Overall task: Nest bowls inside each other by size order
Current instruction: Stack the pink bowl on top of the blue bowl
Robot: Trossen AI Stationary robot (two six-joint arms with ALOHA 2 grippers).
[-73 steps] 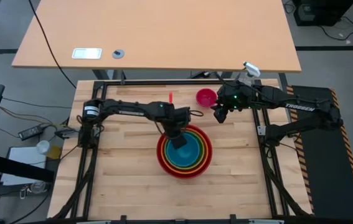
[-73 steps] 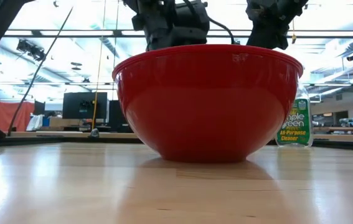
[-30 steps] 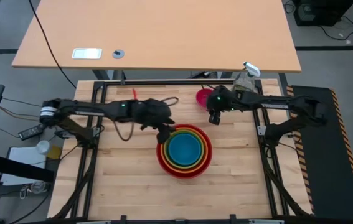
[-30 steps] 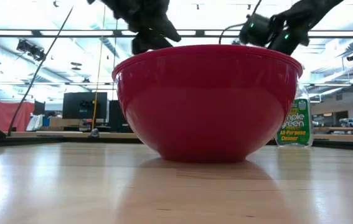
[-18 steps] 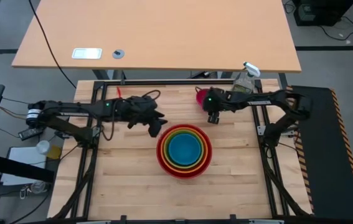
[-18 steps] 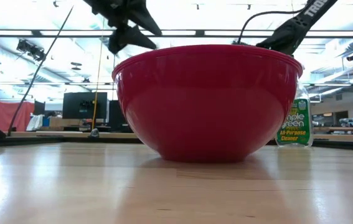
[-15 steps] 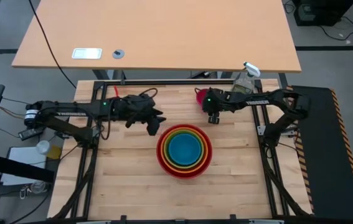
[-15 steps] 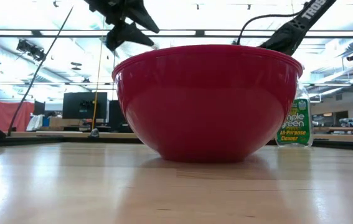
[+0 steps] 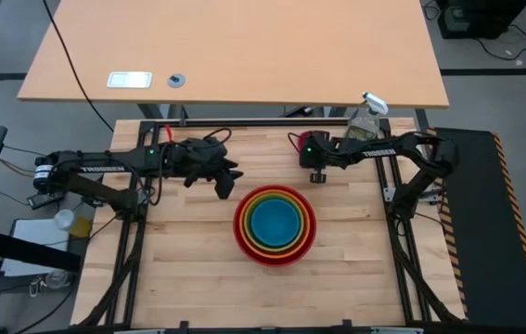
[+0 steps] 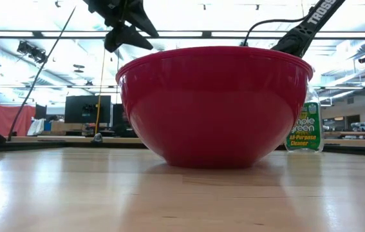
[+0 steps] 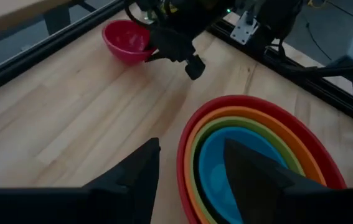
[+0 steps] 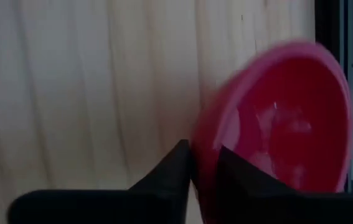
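Red, orange, lime green and blue bowls sit nested mid-table, the red one resting on its base. The small magenta pink bowl stands near the far edge, mostly hidden under my right arm in the high view. My right gripper is shut on this bowl. My left gripper hangs open above the table, just left of the stack, and touches nothing. My right gripper pinches the pink bowl's rim on the side toward the table's near edge. One finger is inside the bowl and the other outside. The fingers come from above, slanting down. The bowl looks tipped; whether it is clear of the table I cannot tell.
A clear spray bottle with a green label stands at the far right corner, close behind my right arm. Black frame rails run around the wooden table.
My left gripper has drawn back from the nested stack toward the table's left and far edges, opening partway. My right gripper has gone down onto the pink bowl, which it now covers in the high view.
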